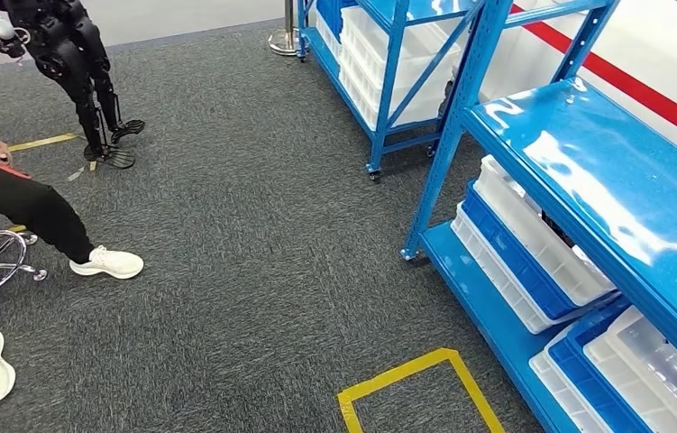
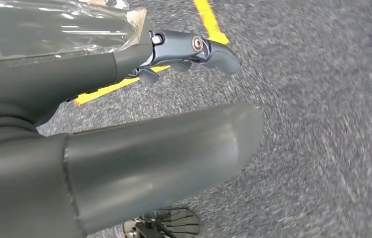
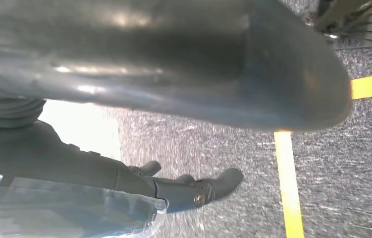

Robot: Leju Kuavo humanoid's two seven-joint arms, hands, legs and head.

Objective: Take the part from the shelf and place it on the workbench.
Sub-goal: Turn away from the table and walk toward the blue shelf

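Grey carpet floor (image 1: 253, 253): seen in all three views; beneath both hands in the wrist views.

Blue shelf (image 1: 605, 180): glossy top board, seen in the head view; stacks of white and blue bins (image 1: 533, 248) held on its lower level; a second blue shelf unit (image 1: 388, 54) stood further back, also loaded with white bins.

Yellow tape outline (image 1: 420, 388): laid on the carpet beside the near shelf; yellow tape lines also seen beyond the fingers of each hand in the wrist views.

Seated person (image 1: 19, 203): dark trousers, white shoes, on a wheeled chair, a red-edged flat item held on the lap.

Second dark humanoid robot (image 1: 73, 63): stood on the carpet behind the person.

Left hand (image 2: 124, 124): thick thumb extended, dark fingers (image 2: 193, 49) stretched forward and loosely apart; a clear plastic bag (image 2: 50, 27) seen against the back side of the fingers; whether it is gripped cannot be told.

Right hand (image 3: 149, 124): thumb extended, fingers (image 3: 208, 188) stretched forward; a clear plastic wrapping (image 3: 65, 208) lying along the fingers; a grip on it cannot be told.

Part: not made out on the shelf; contents of the clear plastic unreadable.
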